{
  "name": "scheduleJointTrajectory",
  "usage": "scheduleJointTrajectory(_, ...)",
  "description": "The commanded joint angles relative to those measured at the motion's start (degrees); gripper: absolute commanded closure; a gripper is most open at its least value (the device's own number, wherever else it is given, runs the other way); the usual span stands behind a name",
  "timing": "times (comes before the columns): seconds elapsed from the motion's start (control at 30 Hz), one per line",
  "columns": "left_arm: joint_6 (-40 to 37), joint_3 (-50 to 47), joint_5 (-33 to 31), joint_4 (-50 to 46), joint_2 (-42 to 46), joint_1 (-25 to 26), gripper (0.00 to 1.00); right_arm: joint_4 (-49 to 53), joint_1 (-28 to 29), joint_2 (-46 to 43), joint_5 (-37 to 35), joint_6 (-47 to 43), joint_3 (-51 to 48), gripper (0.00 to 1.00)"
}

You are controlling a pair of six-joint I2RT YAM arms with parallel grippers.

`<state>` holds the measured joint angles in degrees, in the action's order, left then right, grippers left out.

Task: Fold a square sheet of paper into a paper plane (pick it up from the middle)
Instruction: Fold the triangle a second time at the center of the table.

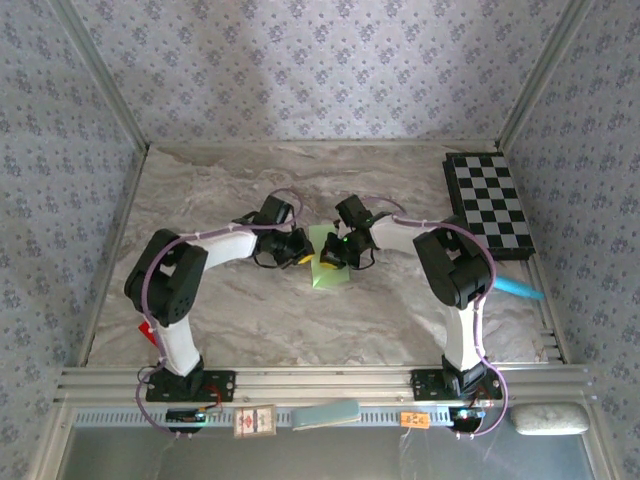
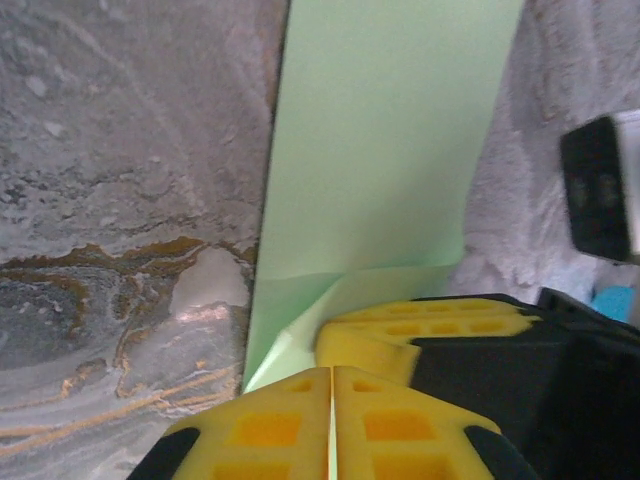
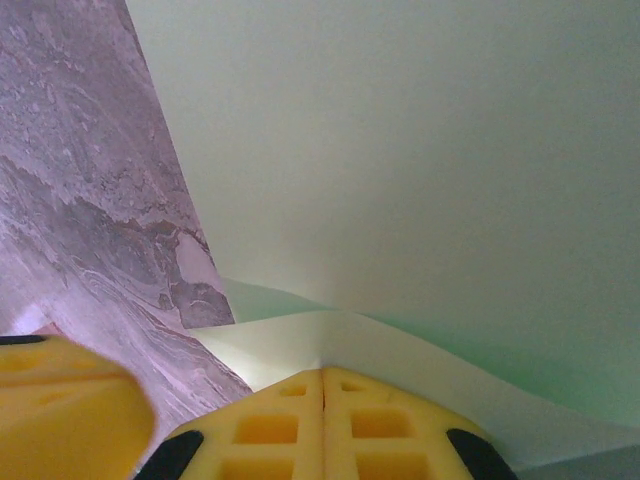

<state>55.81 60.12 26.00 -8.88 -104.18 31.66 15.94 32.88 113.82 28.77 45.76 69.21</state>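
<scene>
Marbled grey stone surface (image 1: 230, 300) runs between walls of purple flowered wallpaper (image 1: 300, 60), and at the middle of the top view lies the pale green sheet of paper (image 1: 330, 275), already creased, with both of my arms bent inward over it. My left gripper (image 2: 331, 375) sits at the paper's left side in that view; in its wrist camera the yellow fingers (image 2: 270, 430) are pressed flat together at the bottom edge of the frame, with a thin pale sliver in the seam and a folded flap of the paper running up from their tips. My right gripper (image 3: 322, 375) is just beside it, almost touching. Its yellow fingers (image 3: 390, 430) are also closed tight at the bottom centre of the frame, pinching a raised fold of the paper, which tents up from the tips and spreads over the upper right. A black-and-white checkered board (image 1: 490, 205) lies at the right edge of the surface, well apart from the paper, with a light-blue slim rod (image 1: 520, 289) just below it.
</scene>
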Motion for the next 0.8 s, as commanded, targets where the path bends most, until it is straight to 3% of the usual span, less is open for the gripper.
scheduleJointTrajectory(0.0,0.17,2.35,0.85,0.15,-1.99,0.64,0.93,4.13,-0.19,1.93,-2.59,-0.67,0.40,0.94)
scheduleJointTrajectory(0.77,-2.35,5.27,-2.85,-9.26,-8.50,1.56,1.00,-4.58,-1.16,-3.87,2.54,-2.67,-0.39,0.93)
